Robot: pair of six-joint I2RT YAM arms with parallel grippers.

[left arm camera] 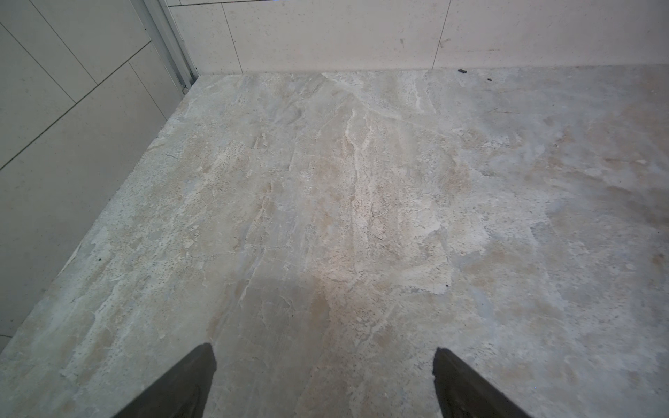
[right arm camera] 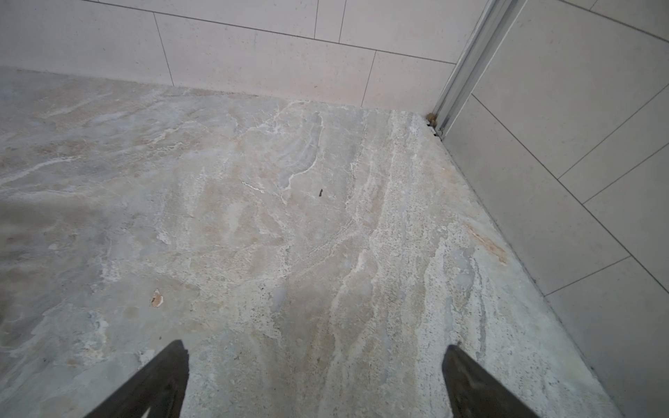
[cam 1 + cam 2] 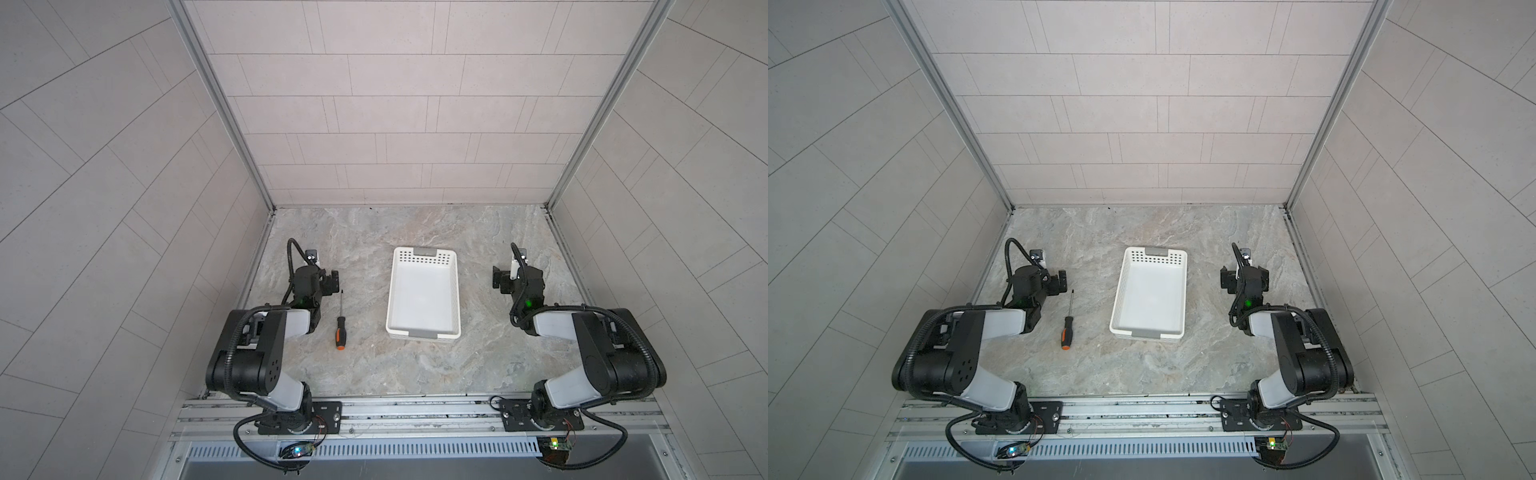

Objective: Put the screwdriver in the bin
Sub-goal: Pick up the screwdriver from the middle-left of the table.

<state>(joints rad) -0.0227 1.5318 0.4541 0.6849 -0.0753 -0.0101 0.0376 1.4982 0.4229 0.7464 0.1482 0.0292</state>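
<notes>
Orange-handled screwdriver (image 3: 340,329) lay just beside left gripper (image 1: 324,358), jaws apart, seemingly for pickup; right gripper (image 2: 315,356) also apart, bin (image 3: 424,260) between.

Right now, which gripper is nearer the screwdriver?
Left. The left gripper sits open, close beside the shaft end of the screwdriver. The right gripper, also open, is on the far side of the white bin from it.
</notes>
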